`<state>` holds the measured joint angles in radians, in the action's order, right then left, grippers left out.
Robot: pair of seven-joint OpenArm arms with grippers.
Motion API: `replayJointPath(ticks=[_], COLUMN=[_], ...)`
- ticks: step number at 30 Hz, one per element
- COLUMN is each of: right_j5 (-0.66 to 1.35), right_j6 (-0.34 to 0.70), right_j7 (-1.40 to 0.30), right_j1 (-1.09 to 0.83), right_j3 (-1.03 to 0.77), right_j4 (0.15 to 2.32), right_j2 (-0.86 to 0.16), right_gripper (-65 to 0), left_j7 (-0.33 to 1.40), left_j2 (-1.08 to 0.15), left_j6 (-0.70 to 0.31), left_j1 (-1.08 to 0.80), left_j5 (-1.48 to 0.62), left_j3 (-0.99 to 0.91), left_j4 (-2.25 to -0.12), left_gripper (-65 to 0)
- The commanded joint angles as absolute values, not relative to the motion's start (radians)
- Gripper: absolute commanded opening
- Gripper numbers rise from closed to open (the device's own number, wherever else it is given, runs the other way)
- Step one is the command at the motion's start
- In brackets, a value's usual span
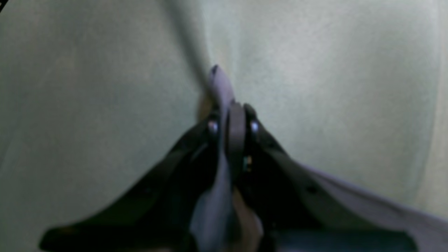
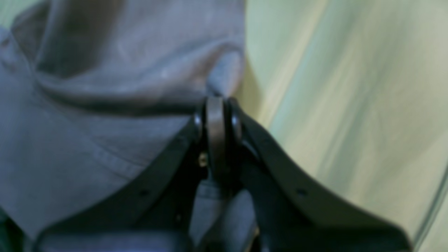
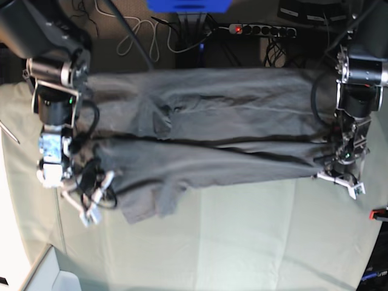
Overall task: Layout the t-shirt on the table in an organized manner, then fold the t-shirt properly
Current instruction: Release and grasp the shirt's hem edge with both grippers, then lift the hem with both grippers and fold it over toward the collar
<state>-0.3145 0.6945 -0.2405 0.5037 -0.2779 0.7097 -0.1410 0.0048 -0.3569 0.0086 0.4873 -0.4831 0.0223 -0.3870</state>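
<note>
The grey t-shirt [image 3: 212,133] lies stretched sideways across the pale green table [image 3: 242,242], bunched into long folds between the two arms. In the base view my left gripper [image 3: 339,177] is at the shirt's right end and my right gripper [image 3: 106,185] at its left end. The left wrist view shows the left gripper [image 1: 232,112] shut on a pinch of t-shirt [image 1: 220,84] that pokes out past the tips. In the right wrist view the right gripper [image 2: 218,101] is shut on a fold of t-shirt [image 2: 105,105], with cloth spreading to its left.
Beyond the table's far edge lie a power strip [image 3: 260,28] with a red light, loose cables and a blue object [image 3: 188,5]. A red clamp [image 3: 380,213] sits at the right edge. A white box corner [image 3: 48,276] shows at the bottom left.
</note>
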Motion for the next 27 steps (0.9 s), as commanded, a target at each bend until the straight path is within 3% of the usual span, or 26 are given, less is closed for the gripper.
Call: replayJointPath(ticks=[1,14,27], right_j5=[-0.298,-0.298,-0.297], right_j6=[0.698,0.698,0.698], right_j7=[-0.200,-0.159,-0.156], right_j1=[0.552,0.619,0.275], right_j3=[-0.289,-0.392,-0.394], right_j4=[0.728,0.774,1.161], right_j2=[-0.151,-0.151,-0.090], right_gripper=[-65.0,-65.0,-65.0], left_j7=[-0.030,-0.030,-0.036], left_j2=[-0.371,-0.377,-0.378], left_j6=[0.001,0.002,-0.002], left_j1=[0.518,0.515,0.409], left_j5=[-0.484,-0.484,-0.484], left_j3=[0.021,0.021,0.015], left_j4=[-0.435,-0.673,-0.693], left_gripper=[-65.0,-65.0,-65.0])
